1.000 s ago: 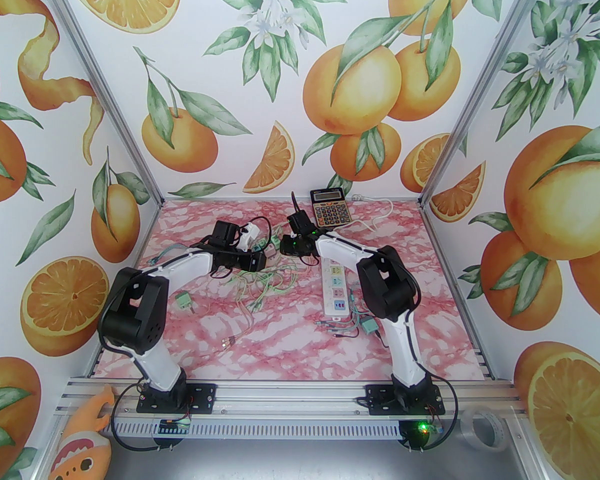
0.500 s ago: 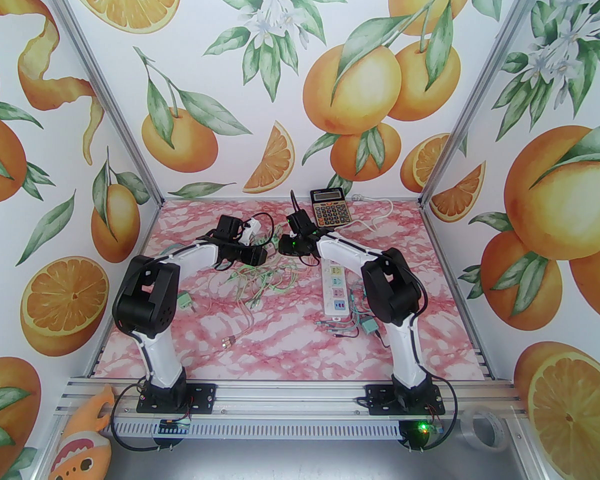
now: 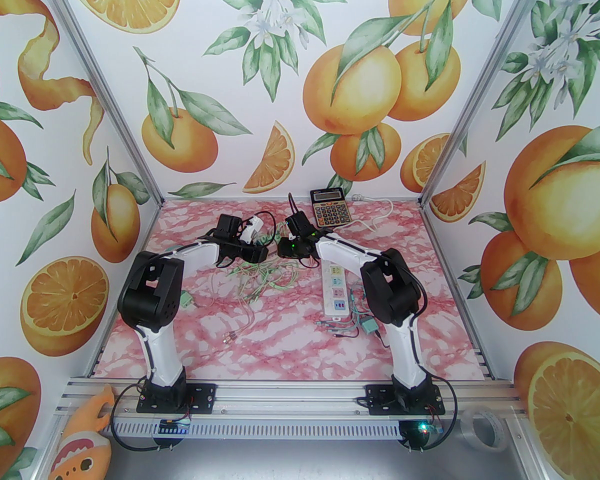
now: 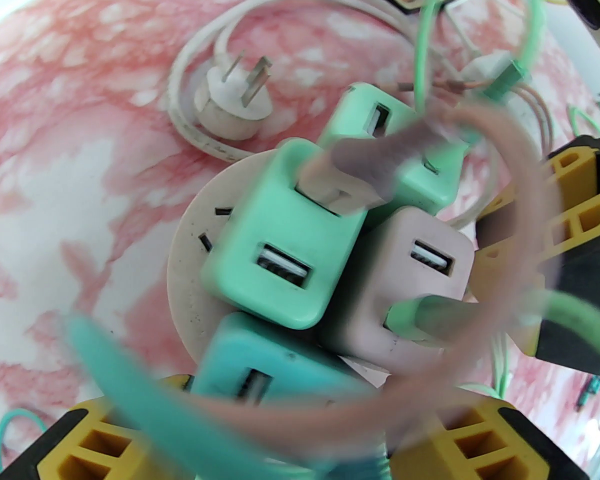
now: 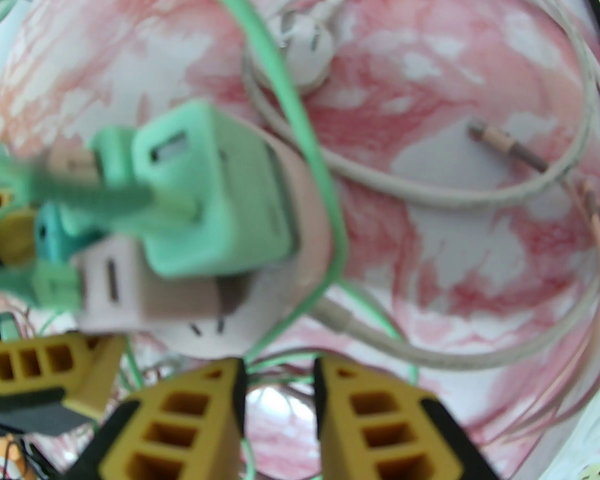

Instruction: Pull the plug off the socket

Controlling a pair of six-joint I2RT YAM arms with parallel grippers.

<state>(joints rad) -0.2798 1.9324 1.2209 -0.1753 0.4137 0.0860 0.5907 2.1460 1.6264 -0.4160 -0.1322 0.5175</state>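
A round white socket (image 4: 190, 248) carries several USB charger plugs: a green plug (image 4: 275, 248), a second green one (image 4: 380, 118), a teal plug (image 4: 260, 363) and a pale pink plug (image 4: 420, 278). My left gripper (image 4: 280, 448) is shut on the socket, its yellow fingers (image 4: 80, 443) flanking the lower edge and the teal plug. The socket (image 3: 250, 230) is held off the table at the far centre. My right gripper (image 5: 277, 393) sits just right of the socket (image 5: 205, 338), slightly open, with thin green wires in its gap. Its fingers (image 4: 575, 168) hover beside the pink plug.
A loose white mains plug (image 4: 232, 103) with its cord lies behind the socket. A calculator (image 3: 331, 207) sits at the back. A white power strip (image 3: 336, 288) lies under the right arm. Tangled wires (image 3: 260, 278) and green adapters (image 3: 185, 300) lie mid-table.
My left arm has swung forward and right, carrying the socket a little farther back and toward the right gripper. The wires trail after it. The right gripper has edged left.
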